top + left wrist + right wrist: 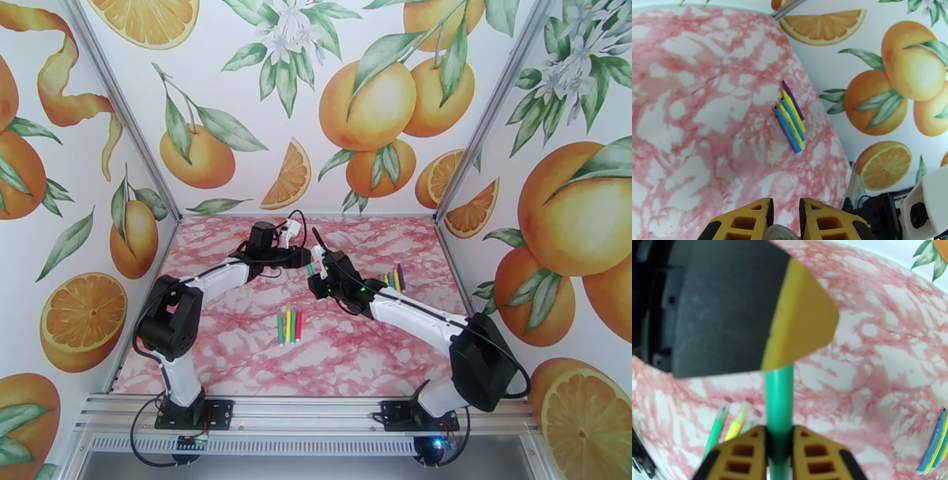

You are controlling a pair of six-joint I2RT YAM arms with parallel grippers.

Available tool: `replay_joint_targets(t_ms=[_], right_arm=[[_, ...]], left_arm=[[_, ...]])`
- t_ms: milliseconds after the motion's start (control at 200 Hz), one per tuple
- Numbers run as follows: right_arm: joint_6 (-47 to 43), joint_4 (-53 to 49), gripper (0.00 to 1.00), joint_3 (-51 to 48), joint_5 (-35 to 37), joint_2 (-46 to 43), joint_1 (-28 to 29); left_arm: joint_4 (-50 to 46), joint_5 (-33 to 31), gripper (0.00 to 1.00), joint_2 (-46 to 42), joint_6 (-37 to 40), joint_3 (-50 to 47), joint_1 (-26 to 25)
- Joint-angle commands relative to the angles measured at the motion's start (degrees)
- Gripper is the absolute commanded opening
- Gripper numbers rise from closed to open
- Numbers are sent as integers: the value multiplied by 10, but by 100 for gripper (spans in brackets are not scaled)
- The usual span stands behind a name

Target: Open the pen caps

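Note:
My right gripper (779,445) is shut on a green pen (779,398) that points up and away from it. The pen's far end, and its cap, are hidden behind one black-and-yellow finger (802,319) of my left gripper. In the left wrist view the left gripper (785,215) has its yellow fingers close together around a small round end. In the top view both grippers meet over the middle of the table, left gripper (306,259) and right gripper (317,276), with the green pen (310,270) between them.
Several capped pens (288,325), green, yellow and red, lie side by side near the table's centre. A second group (393,278) of blue, yellow and purple pens lies to the right, also in the left wrist view (790,118). Printed walls close in three sides.

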Motion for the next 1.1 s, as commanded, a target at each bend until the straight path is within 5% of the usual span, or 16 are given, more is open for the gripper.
replay_joint_targets(t_ms=[0,245,605,1096], right_arm=[[-8,12,19,9,-12,7,3],[-3,26,38,8,-9,15,2],[7,54,41,25,-25,48,-2],[1,63,14,0,-34,42,-3]], left_arm=[[14,-2,14,11,6,21,1],[18,10,5,12,0,23,1],[37,34,0,-1,-8,10,0],[35,15,0,0,-20,18,6]])
